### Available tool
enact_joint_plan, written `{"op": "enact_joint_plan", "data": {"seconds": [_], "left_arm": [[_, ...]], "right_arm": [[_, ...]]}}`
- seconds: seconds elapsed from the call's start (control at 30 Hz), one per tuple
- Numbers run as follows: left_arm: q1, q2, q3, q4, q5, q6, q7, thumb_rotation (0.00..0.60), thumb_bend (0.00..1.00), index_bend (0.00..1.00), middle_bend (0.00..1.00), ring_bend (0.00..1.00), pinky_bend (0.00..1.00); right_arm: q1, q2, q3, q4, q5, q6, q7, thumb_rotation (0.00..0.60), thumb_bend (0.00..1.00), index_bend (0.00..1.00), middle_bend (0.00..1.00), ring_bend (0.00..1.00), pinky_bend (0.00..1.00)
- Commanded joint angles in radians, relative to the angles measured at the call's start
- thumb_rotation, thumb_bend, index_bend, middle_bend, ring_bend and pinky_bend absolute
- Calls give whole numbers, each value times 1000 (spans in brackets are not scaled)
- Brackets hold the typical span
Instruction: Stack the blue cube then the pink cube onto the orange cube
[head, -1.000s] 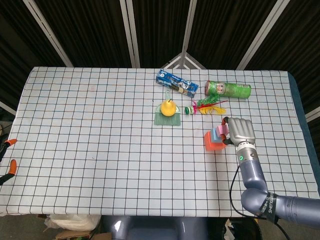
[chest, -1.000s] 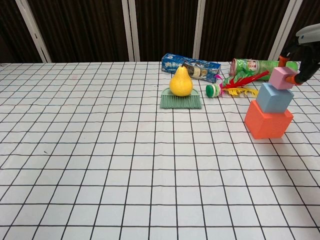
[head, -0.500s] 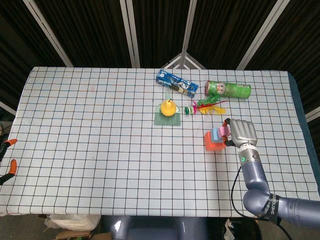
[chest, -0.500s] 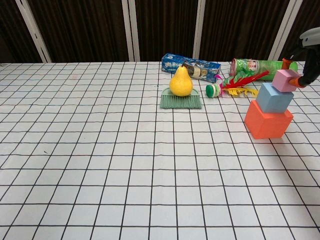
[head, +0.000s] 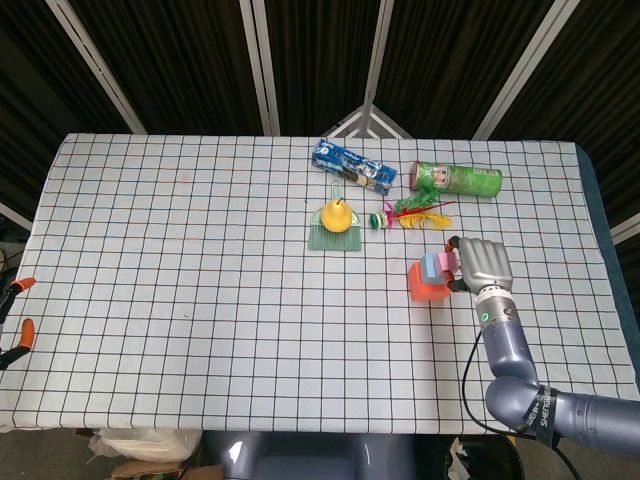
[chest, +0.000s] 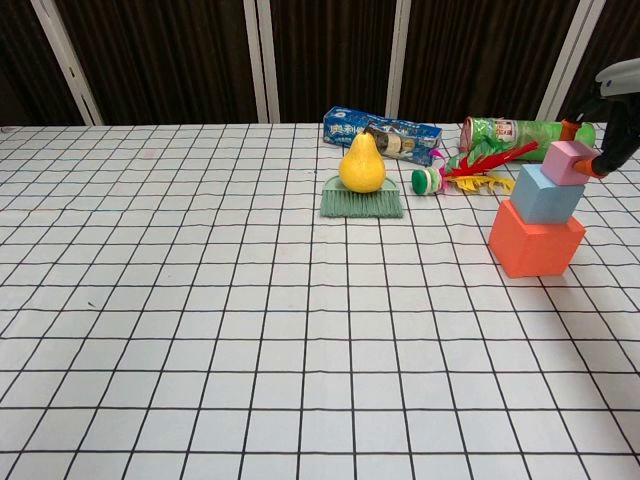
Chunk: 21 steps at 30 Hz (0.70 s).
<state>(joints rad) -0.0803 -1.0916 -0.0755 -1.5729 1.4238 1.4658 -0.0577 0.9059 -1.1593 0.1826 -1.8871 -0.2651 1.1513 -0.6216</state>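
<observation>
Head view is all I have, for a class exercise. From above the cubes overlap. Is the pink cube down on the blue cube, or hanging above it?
Observer: In the chest view the pink cube meets the top of the blue cube, with no gap showing.
Operator: Is it centred there?
Observer: No. It sits toward the blue cube's right side and is slightly tilted.
Operator: And the hand?
Observer: The right hand pinches the pink cube from its right side.

Right hand (chest: 618, 112) holds pink cube (chest: 567, 162) atop blue cube (chest: 545, 194).
</observation>
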Motion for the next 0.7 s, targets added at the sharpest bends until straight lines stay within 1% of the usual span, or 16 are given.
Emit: {"op": "enact_joint_plan", "data": {"seconds": [0.03, 0.7], "left_arm": [[0, 1, 0, -1, -1, 0, 1, 600, 585, 192, 67, 0, 0], [2, 3, 0, -6, -3, 0, 2, 600, 585, 192, 67, 0, 0]], "right_arm": [[-1, -2, 1, 4, 1, -3, -1, 600, 507, 608, 1000, 1000, 929], [-2, 8, 16, -18, 14, 5, -23, 600, 507, 608, 1000, 1000, 929]]}}
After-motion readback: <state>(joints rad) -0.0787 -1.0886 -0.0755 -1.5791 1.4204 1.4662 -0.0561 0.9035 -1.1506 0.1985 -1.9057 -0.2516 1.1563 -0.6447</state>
